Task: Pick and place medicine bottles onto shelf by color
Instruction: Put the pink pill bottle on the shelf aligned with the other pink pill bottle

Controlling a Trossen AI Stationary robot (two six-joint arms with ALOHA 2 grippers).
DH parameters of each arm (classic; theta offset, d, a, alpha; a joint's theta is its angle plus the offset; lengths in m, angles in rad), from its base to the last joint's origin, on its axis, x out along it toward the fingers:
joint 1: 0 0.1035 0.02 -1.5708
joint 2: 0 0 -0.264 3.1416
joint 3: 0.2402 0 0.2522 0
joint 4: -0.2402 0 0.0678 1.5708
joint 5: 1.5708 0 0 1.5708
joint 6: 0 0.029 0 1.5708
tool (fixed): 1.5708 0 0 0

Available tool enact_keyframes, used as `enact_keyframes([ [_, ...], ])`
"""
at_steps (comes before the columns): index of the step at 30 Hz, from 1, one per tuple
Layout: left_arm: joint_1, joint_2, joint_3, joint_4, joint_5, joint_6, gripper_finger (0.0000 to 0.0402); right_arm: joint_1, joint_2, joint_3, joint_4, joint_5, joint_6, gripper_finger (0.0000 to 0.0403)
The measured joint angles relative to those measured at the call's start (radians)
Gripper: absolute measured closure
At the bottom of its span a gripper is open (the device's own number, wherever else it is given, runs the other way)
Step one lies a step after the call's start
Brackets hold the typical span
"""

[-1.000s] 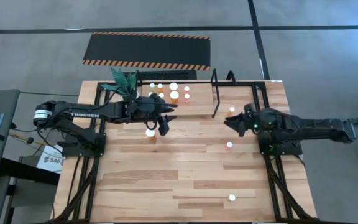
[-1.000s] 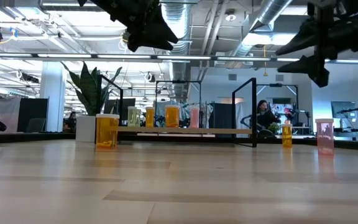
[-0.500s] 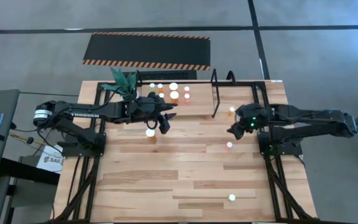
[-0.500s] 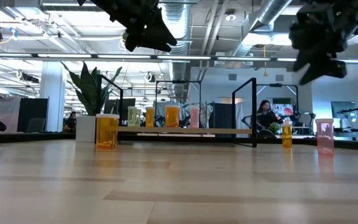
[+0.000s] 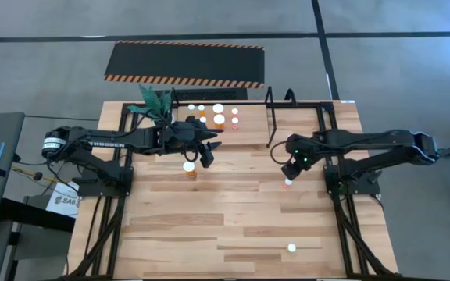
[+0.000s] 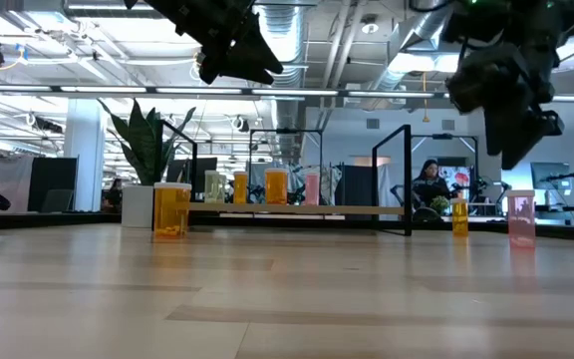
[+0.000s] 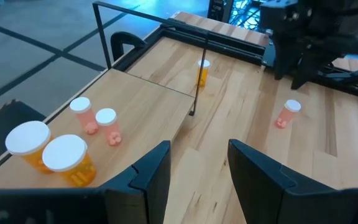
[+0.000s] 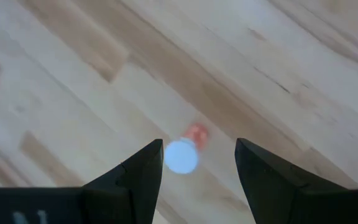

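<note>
Several white-capped medicine bottles (image 5: 219,119) in orange, yellow and pink stand on the shelf (image 5: 252,129) at the table's far side. My right gripper (image 5: 288,172) hangs open, pointing steeply down, above a small pink bottle (image 8: 181,155) that stands upright on the table; its cap shows between the fingers, well below them. My left gripper (image 7: 197,168) hovers open and empty in front of the shelf's left half, high over a large orange bottle (image 5: 188,166) standing on the table.
A small orange bottle (image 7: 202,70) stands on the table beside the shelf's black hoop upright (image 5: 270,117). One more bottle (image 5: 291,248) stands near the front edge. A potted plant (image 5: 153,101) sits at the shelf's left end. The table's near half is bare wood.
My right gripper has moved down and toward the table's near side and tipped from about level to steeply downward, ending above the pink bottle. Its fingers have stayed open. No bottle has moved.
</note>
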Motion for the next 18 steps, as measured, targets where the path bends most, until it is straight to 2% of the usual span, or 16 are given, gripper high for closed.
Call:
enact_keyframes([
  [10,0.000,0.000,0.000,-0.049,0.000,-0.004,0.0255,-0.007,0.089,0.000,-0.026,-0.036,-0.002,0.0178],
  [18,0.000,0.000,0.000,-0.052,0.000,-0.004,0.0255,0.029,0.100,0.000,0.002,-0.040,0.004,0.0178],
])
